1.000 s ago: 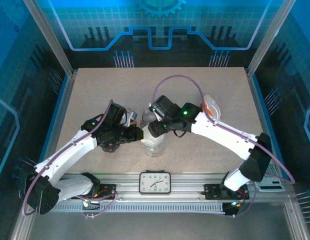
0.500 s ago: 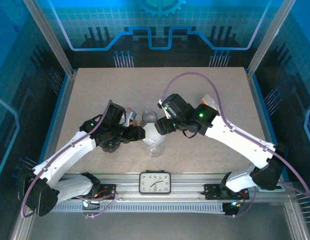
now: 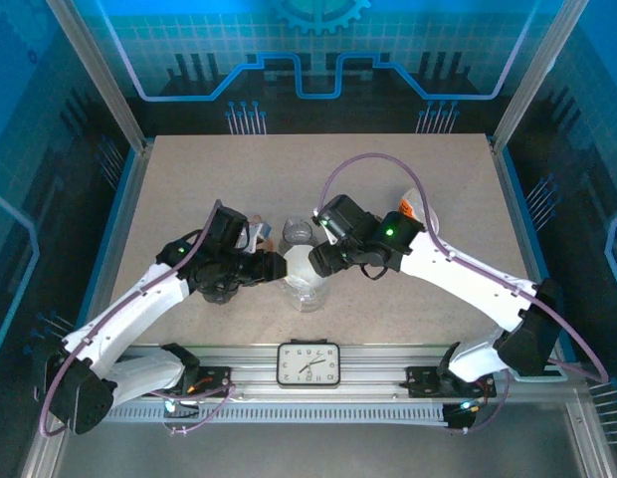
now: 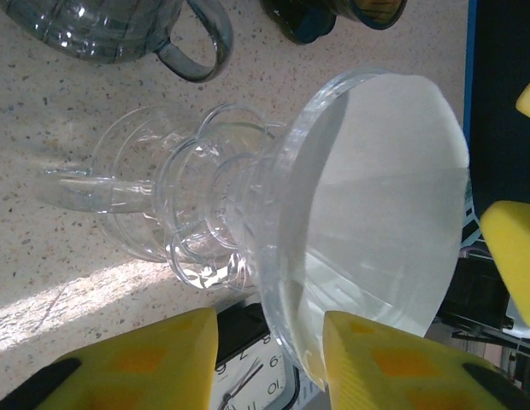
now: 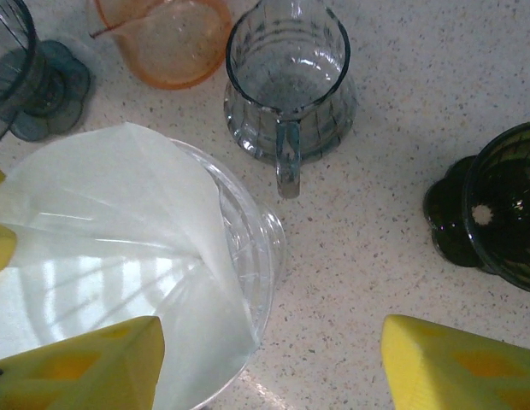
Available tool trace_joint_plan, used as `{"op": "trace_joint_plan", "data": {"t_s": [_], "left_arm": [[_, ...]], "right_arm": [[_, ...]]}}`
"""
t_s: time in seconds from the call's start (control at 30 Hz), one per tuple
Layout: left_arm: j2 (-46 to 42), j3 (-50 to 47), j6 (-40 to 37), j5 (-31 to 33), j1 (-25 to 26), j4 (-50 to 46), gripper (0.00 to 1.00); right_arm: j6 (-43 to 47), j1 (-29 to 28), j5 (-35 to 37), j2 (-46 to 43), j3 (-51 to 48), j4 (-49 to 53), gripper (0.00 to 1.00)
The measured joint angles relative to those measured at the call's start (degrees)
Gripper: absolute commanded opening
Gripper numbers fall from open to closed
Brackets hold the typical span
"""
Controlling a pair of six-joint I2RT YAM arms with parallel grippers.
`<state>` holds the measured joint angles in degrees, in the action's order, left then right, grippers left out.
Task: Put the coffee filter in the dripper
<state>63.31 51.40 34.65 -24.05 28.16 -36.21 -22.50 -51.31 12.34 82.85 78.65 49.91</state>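
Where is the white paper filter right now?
In the right wrist view, the paper filter sits inside the clear glass dripper at lower left, next to the smoky glass pitcher.

The top camera is looking steeply down from above and behind the near edge. It is standing far enough off to be taking in the whole table [image 3: 189,179], with the clock [image 3: 308,363] at bottom centre and the clear dripper [image 3: 307,289] mid-frame. The left wrist camera is sitting close beside that dripper and viewing it side-on, rolled so the rim is pointing right. There the clock is peeking in at the bottom edge and the glass pitcher [image 4: 103,30] at upper left. The right wrist camera is sitting close above, facing almost straight down into the dripper's mouth at lower left, with the pitcher at top centre. All three views are sharing dripper and pitcher.
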Motion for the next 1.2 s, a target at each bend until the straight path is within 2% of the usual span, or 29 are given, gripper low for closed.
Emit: {"op": "trace_joint_plan", "data": {"t_s": [0.2,0.33,0.73,1.03,1.2], "left_arm": [[0.0,-0.9,0.1,0.0,0.0,0.5,0.36],[0.0,-0.9,0.4,0.1,0.0,0.5,0.45],[-0.8,-0.9,1.3,0.7,-0.3,0.5,0.59],[-2.5,-0.1,1.5,1.3,-0.4,0.5,0.63],[-4.6,0.0,2.0,2.6,-2.1,0.5,0.65]], "right_arm": [[0.0,0.0,0.1,0.4,-0.1,-0.1,0.70],[0.0,0.0,0.3,0.4,0.2,-0.1,0.71],[0.0,0.0,1.0,-2.2,0.6,-0.1,0.72],[0.0,0.0,2.3,-3.8,0.6,-0.1,0.72],[0.0,0.0,4.0,-7.5,-1.1,-2.3,0.73]]}}
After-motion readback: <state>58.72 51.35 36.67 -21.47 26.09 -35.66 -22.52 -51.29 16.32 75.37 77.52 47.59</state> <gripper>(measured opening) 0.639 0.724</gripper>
